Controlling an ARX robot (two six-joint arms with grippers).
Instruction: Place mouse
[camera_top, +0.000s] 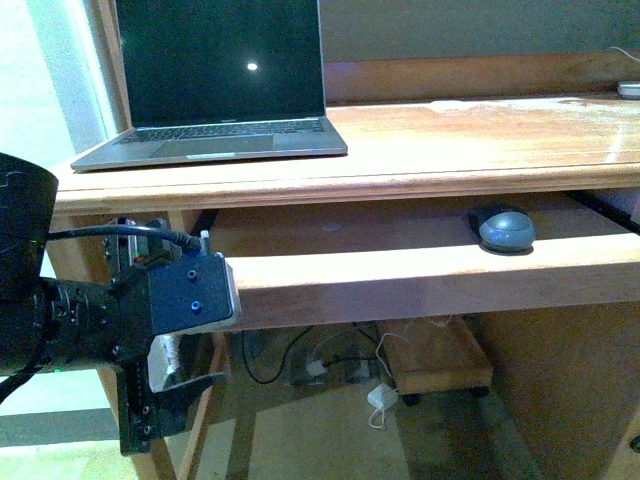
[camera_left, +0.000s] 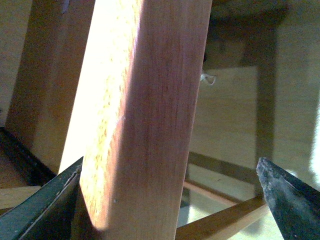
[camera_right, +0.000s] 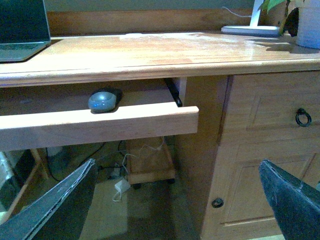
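Observation:
The mouse (camera_top: 506, 231) is a small dark grey oval lying on the pull-out tray under the desktop, toward its right end. It also shows in the right wrist view (camera_right: 102, 100), behind the tray's front board (camera_right: 100, 125). My left gripper (camera_top: 215, 335) is open at the left end of that front board (camera_top: 420, 280). In the left wrist view the board (camera_left: 145, 100) stands between the left gripper's (camera_left: 170, 200) fingers, close to one finger. My right gripper (camera_right: 177, 200) is open and empty, well back from the desk, and is out of the front view.
An open laptop (camera_top: 220, 80) stands at the left on the desktop (camera_top: 480, 140). Drawers with ring handles (camera_right: 302, 117) are right of the tray. Cables (camera_top: 340, 370) and a low wheeled wooden stand (camera_top: 440, 365) lie under the desk. A white object (camera_top: 628, 88) sits at the far right.

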